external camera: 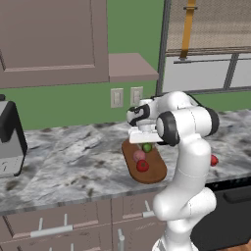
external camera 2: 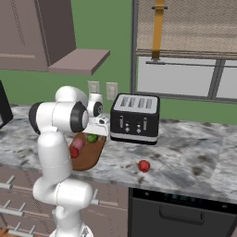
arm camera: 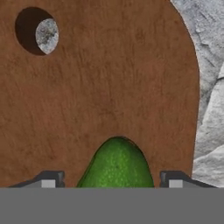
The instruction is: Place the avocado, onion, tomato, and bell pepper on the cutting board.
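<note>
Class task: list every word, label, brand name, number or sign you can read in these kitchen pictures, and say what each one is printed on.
None: no readable text in any view.
The toaster front has knobs and slots, no legible markings.
The cutting board and avocado are plain.

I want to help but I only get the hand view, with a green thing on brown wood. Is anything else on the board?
Observer: Yes. In the left base view the cutting board also holds the pinkish onion and a red fruit, near the avocado.
Operator: Is any food not on the board?
Observer: One red item sits alone on the counter, in front of the toaster.
Operator: Is the hand squeezing the avocado?
Observer: No. The gripper has its fingertips apart on either side, with gaps.
</note>
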